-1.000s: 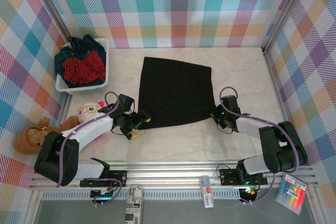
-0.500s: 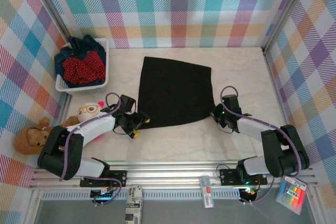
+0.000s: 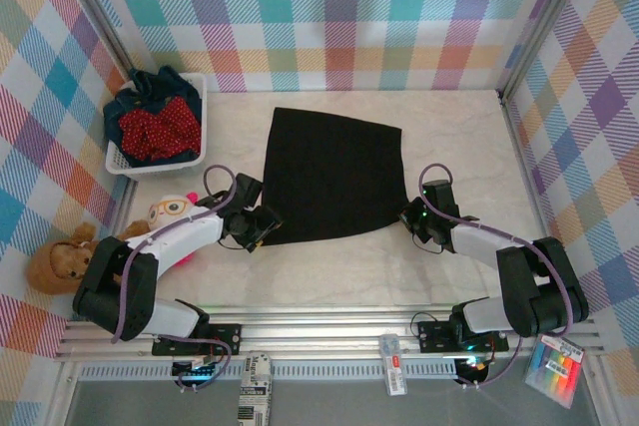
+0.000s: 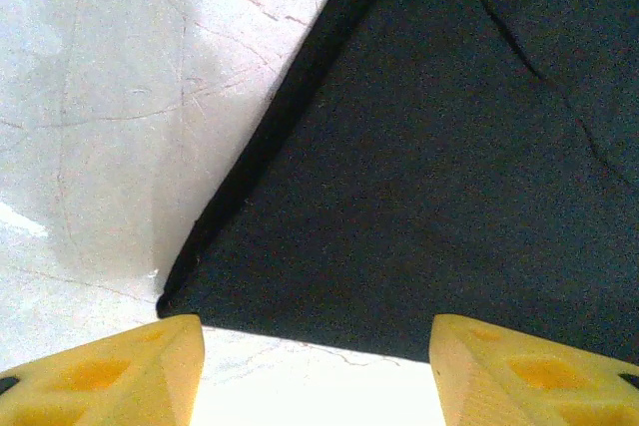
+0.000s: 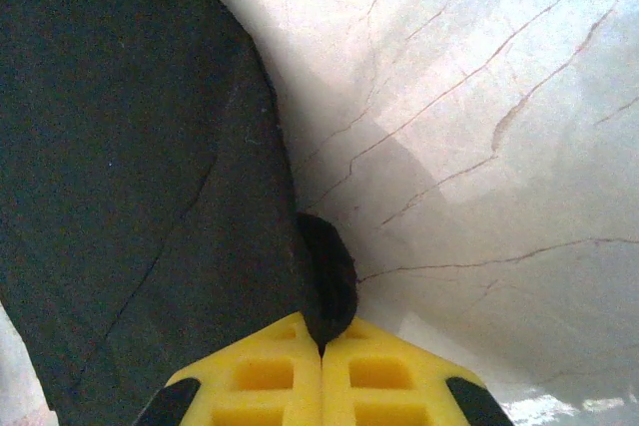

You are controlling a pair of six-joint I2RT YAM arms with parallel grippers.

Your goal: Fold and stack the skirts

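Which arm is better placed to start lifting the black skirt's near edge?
Right. The right gripper is shut on the near right corner of the black skirt; the left gripper stands open at the near left corner, gripping nothing yet.

I read three feeds.

Top external: fixed, high, behind rig, looking down on whole table [image 3: 469, 137], far off.

Left wrist: mounted just behind left pincer [image 4: 318, 351], facing forward along fingers, very close. Black skirt [image 4: 429, 177] corner lies just ahead of pincer.

Right wrist: mounted behind right pincer [image 5: 321, 361], same close forward look. Skirt is left of pincer, bare table right of it.

Shared: overhead covers both pincers and the skirt's near corners, one per wrist feed.
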